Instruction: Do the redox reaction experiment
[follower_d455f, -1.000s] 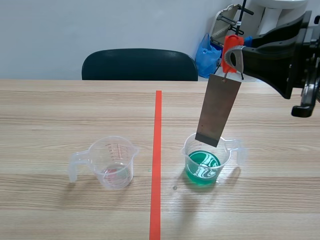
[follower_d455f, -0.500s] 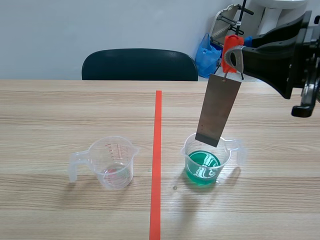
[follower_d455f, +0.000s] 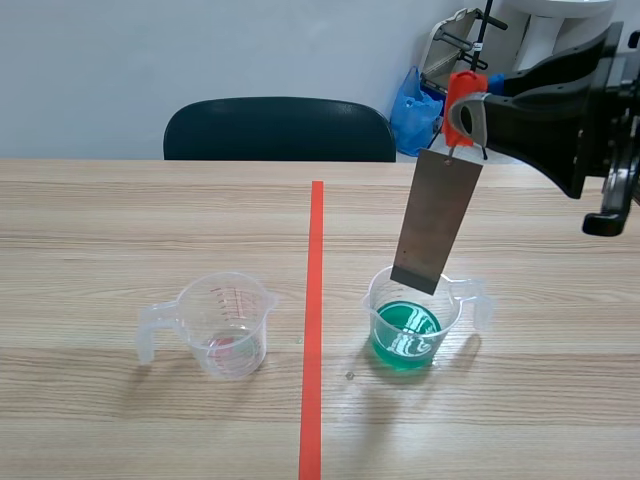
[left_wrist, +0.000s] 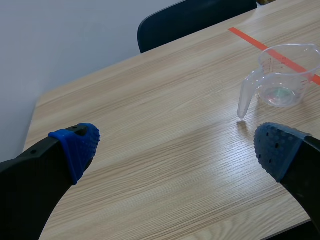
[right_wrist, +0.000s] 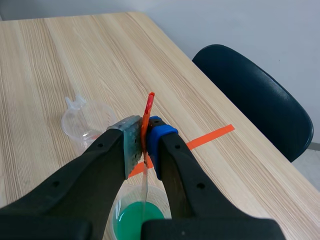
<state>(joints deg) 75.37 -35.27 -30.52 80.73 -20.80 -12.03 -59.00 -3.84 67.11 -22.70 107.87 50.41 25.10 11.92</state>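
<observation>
- The right gripper (right_wrist: 145, 145) is clamped on an orange-red clip (follower_d455f: 463, 88), raised above the table (follower_d455f: 120, 220).
- A grey metal strip (follower_d455f: 435, 220) hangs tilted from the clip, below the gripper, its lower end at the mouth of the beaker of green liquid (follower_d455f: 408, 325).
- The left gripper (left_wrist: 177, 147) has its 2 fingers wide apart, holding nothing.
- The near-empty beaker (left_wrist: 282, 80) stands ahead of it, well apart.
</observation>
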